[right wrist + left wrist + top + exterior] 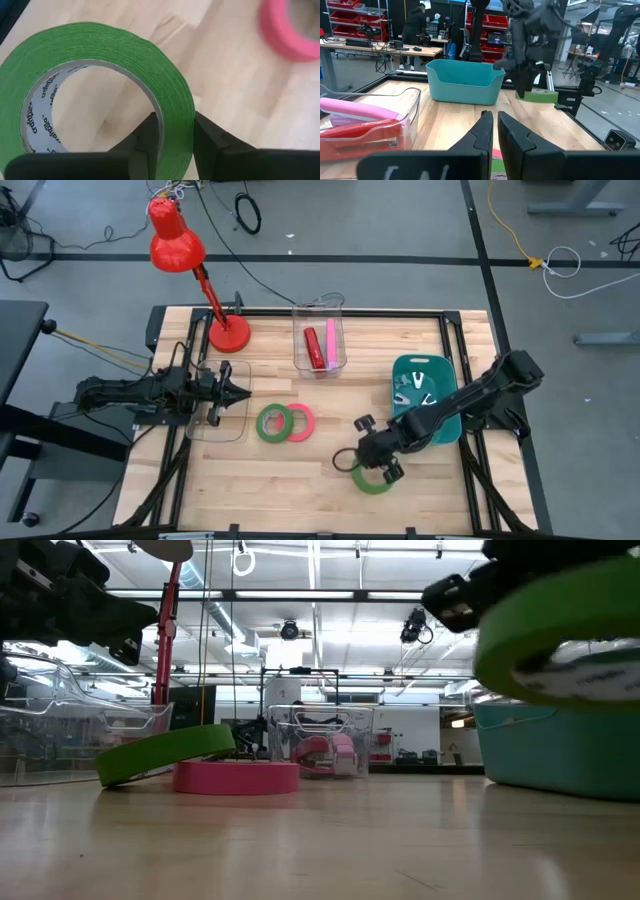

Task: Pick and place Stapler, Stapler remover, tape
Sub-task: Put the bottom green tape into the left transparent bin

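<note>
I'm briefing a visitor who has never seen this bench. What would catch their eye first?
Probably the red desk lamp at the table's far left corner. Next, the right hand, shut on the wall of a green tape ring and holding it off the table's near middle. Behind it, a second green ring leans on a pink ring at the centre.

One camera looks straight down on my counter [300, 470]; another sits level across it; my wrist cameras ride close. All share the green tape [372, 478].
</note>
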`<action>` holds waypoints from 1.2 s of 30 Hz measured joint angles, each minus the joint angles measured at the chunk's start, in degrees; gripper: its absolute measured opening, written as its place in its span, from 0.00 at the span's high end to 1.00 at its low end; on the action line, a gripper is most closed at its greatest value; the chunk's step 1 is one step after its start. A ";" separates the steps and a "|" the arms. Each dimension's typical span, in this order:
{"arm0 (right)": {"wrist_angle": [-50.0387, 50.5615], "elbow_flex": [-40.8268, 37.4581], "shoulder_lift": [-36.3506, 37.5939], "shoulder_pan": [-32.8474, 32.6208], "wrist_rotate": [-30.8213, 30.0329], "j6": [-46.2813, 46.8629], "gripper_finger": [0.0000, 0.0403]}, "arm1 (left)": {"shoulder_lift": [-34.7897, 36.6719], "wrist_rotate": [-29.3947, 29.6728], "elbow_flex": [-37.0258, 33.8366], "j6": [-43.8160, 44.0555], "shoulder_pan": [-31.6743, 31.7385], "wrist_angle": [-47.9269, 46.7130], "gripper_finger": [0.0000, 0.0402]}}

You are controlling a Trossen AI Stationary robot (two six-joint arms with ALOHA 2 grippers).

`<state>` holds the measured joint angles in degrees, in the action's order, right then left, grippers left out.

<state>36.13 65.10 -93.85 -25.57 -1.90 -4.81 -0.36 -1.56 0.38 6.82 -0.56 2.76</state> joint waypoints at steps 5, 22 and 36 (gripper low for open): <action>-1.83 0.00 3.70 2.31 -0.19 2.29 0.78 | 0.00 0.00 0.00 -0.01 -0.02 0.00 0.93; -10.96 0.00 7.96 11.27 -0.67 5.00 0.77 | 0.00 0.00 0.00 0.00 -0.01 0.00 0.93; -24.30 0.02 7.96 13.96 0.01 10.39 0.77 | 0.01 -0.02 0.00 0.14 -0.01 0.00 0.93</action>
<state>11.84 65.12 -85.89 -11.61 -1.89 5.58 -0.35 -1.58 0.38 6.96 -0.57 2.76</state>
